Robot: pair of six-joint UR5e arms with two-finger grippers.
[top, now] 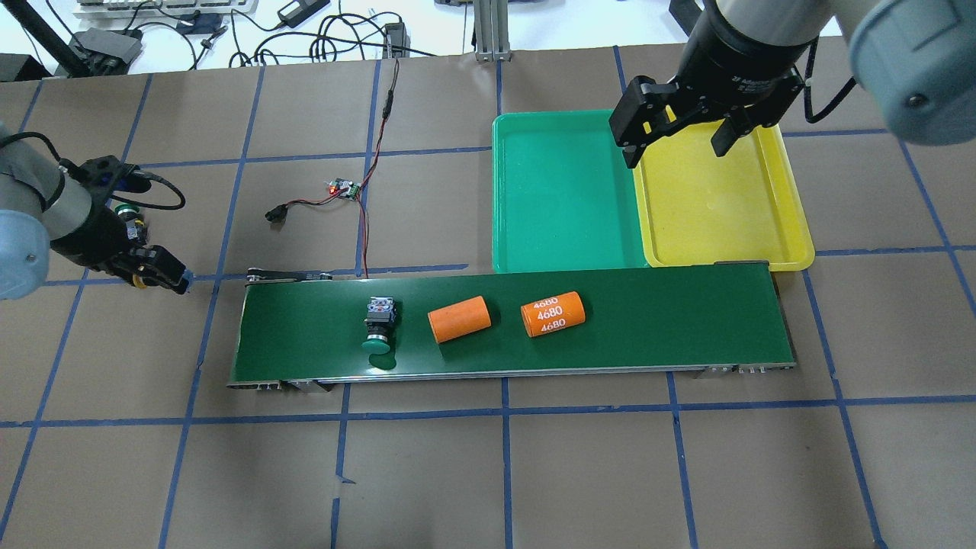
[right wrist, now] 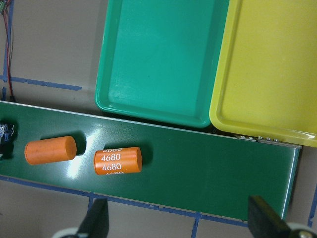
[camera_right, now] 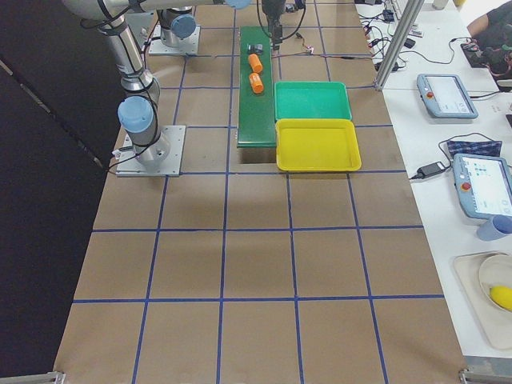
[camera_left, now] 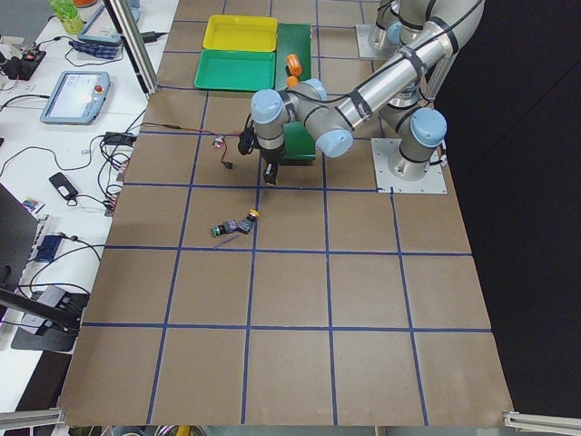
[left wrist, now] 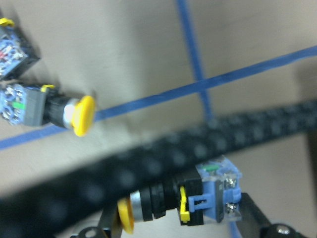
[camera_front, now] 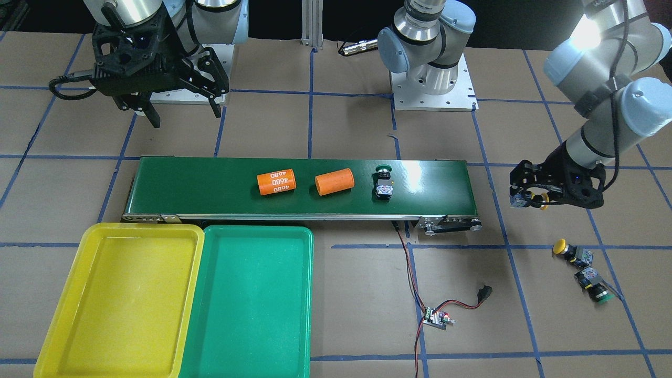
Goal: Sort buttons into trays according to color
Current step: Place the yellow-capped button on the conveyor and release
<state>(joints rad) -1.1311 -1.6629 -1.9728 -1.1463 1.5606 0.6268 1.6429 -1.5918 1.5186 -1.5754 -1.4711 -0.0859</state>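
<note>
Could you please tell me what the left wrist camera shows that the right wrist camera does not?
Only the left wrist view shows the left gripper shut on a yellow button, and a second yellow button lying on the table. Only the right wrist view shows the green tray, the yellow tray, the belt and two orange cylinders, under the open right gripper. Both show brown table crossed by blue tape.

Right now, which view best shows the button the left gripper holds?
Left wrist-mounted: the held yellow button shows close up, cap and blue switch block clear. Front-facing gives only a yellow glimpse in the left gripper; overhead barely that; side views too small.
</note>
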